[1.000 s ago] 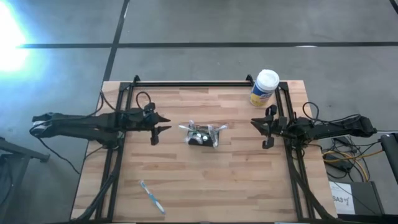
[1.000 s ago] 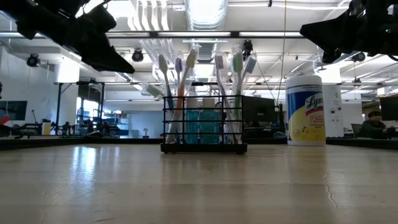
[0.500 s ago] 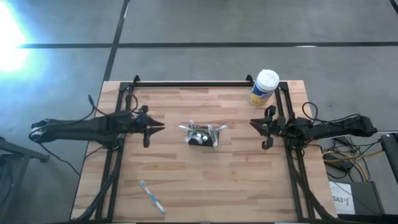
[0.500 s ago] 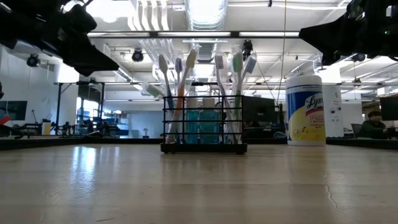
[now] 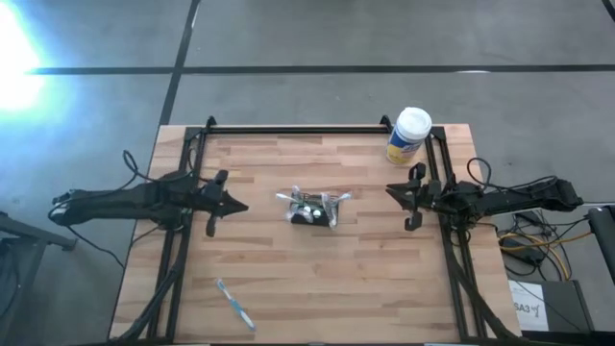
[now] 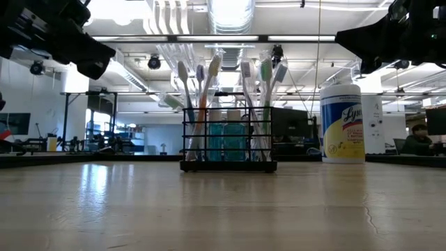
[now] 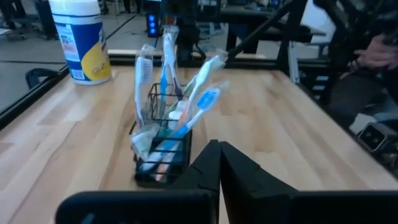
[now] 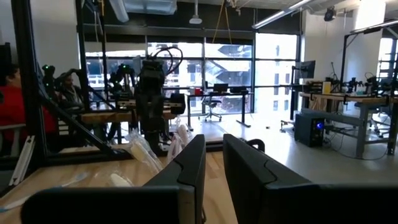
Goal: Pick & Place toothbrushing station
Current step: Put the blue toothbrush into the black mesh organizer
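Observation:
The toothbrushing station (image 5: pixel 312 210), a small black mesh holder, stands upright on its base at the table's middle (image 6: pixel 228 143), with several toothbrushes standing in it (image 7: pixel 163 155). My left gripper (image 5: pixel 240 206) hovers to its left, above the table, pointing at it, shut and with nothing between its fingers (image 7: pixel 219 149). My right gripper (image 5: pixel 392 189) waits near the right edge, above the table (image 6: pixel 352 36). Its fingers stand a narrow gap apart with nothing between them (image 8: pixel 214 155).
A white-lidded, yellow-labelled canister (image 5: pixel 409 135) stands at the far right corner (image 6: pixel 342 123). A loose toothbrush (image 5: pixel 234 304) lies flat near the front left. Black frame rails (image 5: pixel 288 130) run along the table's far, left and right edges.
My left gripper has drawn back from the station toward the table's left edge, and its fingers have shut on nothing. The station and my right arm have stayed still.

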`<move>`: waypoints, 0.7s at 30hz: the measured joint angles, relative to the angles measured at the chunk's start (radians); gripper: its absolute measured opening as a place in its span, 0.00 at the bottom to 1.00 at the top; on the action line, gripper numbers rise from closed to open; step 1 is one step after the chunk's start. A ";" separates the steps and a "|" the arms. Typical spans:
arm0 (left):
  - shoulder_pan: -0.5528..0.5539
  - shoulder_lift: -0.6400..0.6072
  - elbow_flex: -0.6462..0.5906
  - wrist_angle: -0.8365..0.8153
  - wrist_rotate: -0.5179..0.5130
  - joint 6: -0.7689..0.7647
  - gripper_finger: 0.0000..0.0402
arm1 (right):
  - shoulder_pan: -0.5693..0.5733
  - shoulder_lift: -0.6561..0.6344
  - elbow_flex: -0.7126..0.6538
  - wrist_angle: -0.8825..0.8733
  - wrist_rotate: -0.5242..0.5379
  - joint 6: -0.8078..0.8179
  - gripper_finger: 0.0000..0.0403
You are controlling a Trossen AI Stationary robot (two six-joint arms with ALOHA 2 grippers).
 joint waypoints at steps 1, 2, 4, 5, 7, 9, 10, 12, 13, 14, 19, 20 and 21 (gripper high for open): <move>0.000 -0.012 -0.005 0.000 0.002 -0.008 0.01 | 0.000 0.000 0.000 -0.003 0.000 0.000 0.13; 0.000 -0.023 -0.009 0.000 0.002 -0.020 0.01 | 0.000 0.000 0.000 -0.008 0.000 -0.001 0.13; 0.000 -0.046 -0.013 -0.001 0.001 -0.042 0.01 | 0.000 0.000 0.000 -0.022 0.000 -0.004 0.13; 0.000 -0.056 -0.014 -0.001 0.001 -0.055 0.01 | 0.000 0.000 0.000 -0.025 0.000 -0.005 0.13; 0.000 -0.071 -0.014 -0.002 0.000 -0.076 0.01 | 0.000 0.000 0.000 -0.026 0.000 -0.004 0.13; 0.000 -0.083 -0.014 -0.017 0.000 -0.083 0.01 | 0.000 0.000 0.000 -0.027 0.000 -0.004 0.13; 0.000 -0.087 -0.012 -0.033 0.000 -0.083 0.01 | 0.000 0.000 0.000 -0.029 0.000 -0.004 0.13; 0.000 -0.087 -0.016 -0.086 -0.001 -0.083 0.01 | 0.000 0.000 0.000 -0.042 -0.001 -0.004 0.13; 0.000 -0.087 -0.017 -0.101 -0.004 -0.083 0.00 | 0.000 -0.002 0.000 -0.055 -0.001 -0.004 0.13; 0.000 -0.087 -0.017 -0.097 -0.005 -0.083 0.00 | 0.000 -0.002 0.000 -0.068 -0.001 0.001 0.13; 0.000 -0.090 -0.017 -0.071 -0.007 -0.084 0.00 | 0.000 -0.002 0.000 -0.100 -0.002 0.018 0.13; 0.000 -0.091 -0.017 -0.076 -0.009 -0.084 0.00 | 0.000 -0.002 0.000 -0.100 -0.002 0.018 0.13; 0.000 -0.091 -0.017 -0.083 -0.017 -0.090 0.00 | 0.000 -0.002 0.000 -0.100 -0.002 0.018 0.13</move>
